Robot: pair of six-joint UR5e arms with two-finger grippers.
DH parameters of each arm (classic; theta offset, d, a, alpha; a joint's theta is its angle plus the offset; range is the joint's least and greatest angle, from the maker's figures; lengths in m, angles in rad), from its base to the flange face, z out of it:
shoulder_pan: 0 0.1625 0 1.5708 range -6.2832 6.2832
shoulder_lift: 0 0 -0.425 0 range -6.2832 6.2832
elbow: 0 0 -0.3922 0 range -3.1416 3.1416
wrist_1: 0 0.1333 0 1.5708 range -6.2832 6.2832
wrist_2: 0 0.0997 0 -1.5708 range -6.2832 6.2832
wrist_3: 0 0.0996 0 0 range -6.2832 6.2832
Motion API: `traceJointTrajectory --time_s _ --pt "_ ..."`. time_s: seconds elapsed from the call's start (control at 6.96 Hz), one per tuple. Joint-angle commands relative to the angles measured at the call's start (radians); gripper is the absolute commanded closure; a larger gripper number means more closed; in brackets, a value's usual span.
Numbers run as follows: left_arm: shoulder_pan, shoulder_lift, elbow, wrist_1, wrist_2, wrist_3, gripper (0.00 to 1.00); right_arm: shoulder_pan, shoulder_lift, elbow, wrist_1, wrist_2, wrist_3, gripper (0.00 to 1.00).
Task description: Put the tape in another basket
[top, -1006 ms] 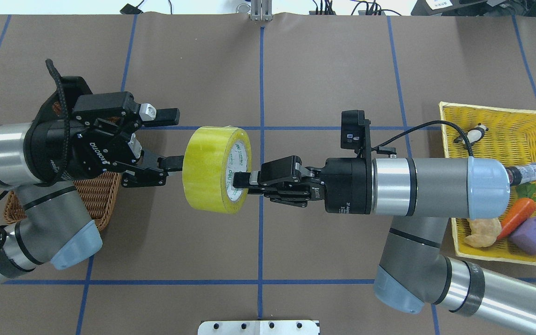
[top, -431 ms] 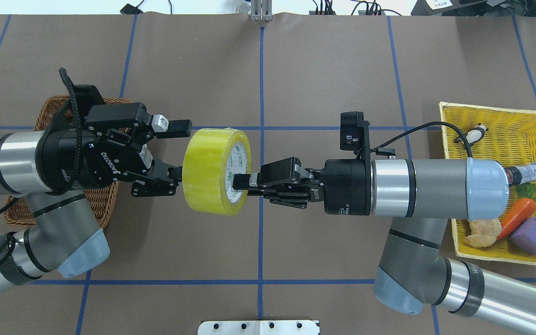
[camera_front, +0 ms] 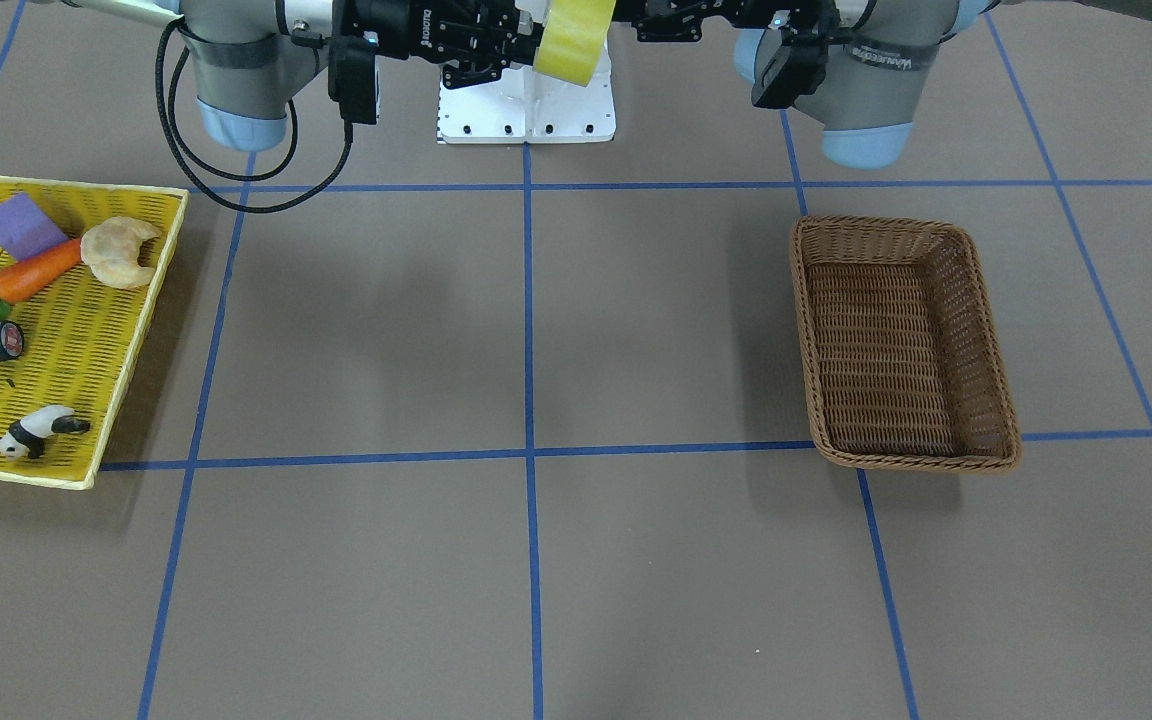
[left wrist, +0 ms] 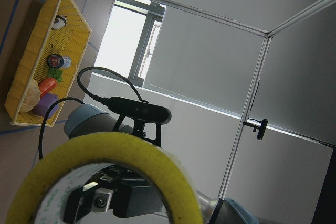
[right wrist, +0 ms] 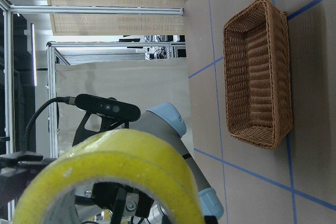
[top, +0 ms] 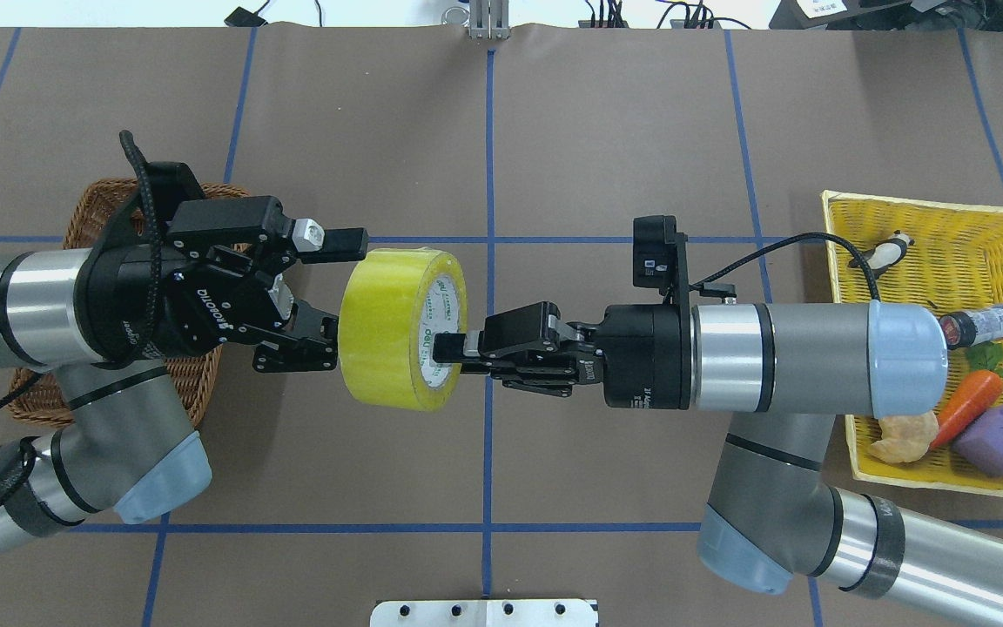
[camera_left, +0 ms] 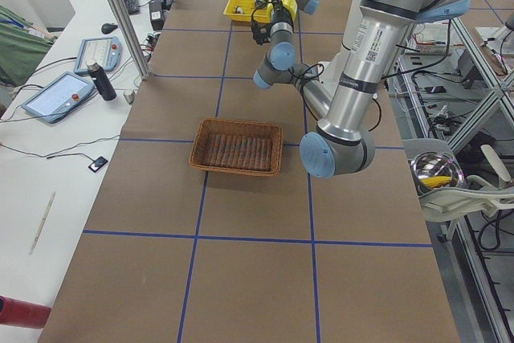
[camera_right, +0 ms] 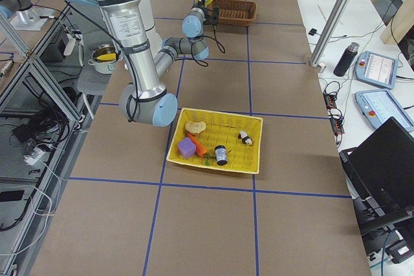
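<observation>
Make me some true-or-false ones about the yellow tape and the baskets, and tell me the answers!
The tape lies in the wicker basket. False: the right gripper holds it up in the air.
The wicker basket has nothing in it. True.
A toy panda lies in the yellow tray. True.
The left gripper has its jaws shut. False: they stand open at the tape's other side.

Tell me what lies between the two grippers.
The tape, held in the air by the right gripper. The open left gripper sits at its opposite side. The overhead view shows it best.
</observation>
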Motion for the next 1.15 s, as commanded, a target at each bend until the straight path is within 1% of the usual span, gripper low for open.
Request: traceJointTrajectory --time_s 0.0,0.14,0.29,0.43,0.57,0.72,0.86,1.01 --pt "0.002 -0.009 0.002 0.003 0.0 0.0 0.22 -0.001 0.0 0.0 0.0 -0.001 0.0 1.0" --pt "0.004 -0.009 0.002 0.003 0.0 0.0 0.29 -0.001 0.0 0.0 0.002 -0.002 0.0 1.0" --pt "0.005 -0.009 0.003 0.003 0.0 0.0 0.33 -0.001 0.0 0.0 0.008 0.002 0.0 1.0" --pt "0.005 -0.009 0.005 0.003 0.0 0.002 0.35 -0.004 0.0 0.0 0.009 0.0 0.003 0.81" --pt "0.005 -0.009 0.009 0.003 0.0 0.002 0.42 -0.007 0.0 0.001 0.011 0.0 0.005 0.64" --pt "0.005 -0.008 0.009 0.003 0.0 0.002 0.56 -0.007 0.0 0.001 0.009 -0.001 0.012 0.42" --pt "0.014 -0.008 0.011 0.003 0.0 0.002 0.75 -0.007 0.0 0.003 0.009 -0.003 0.015 0.17" --pt "0.022 -0.008 0.011 0.002 0.0 0.002 0.97 -0.009 0.0 0.005 0.009 -0.005 0.031 0.1"
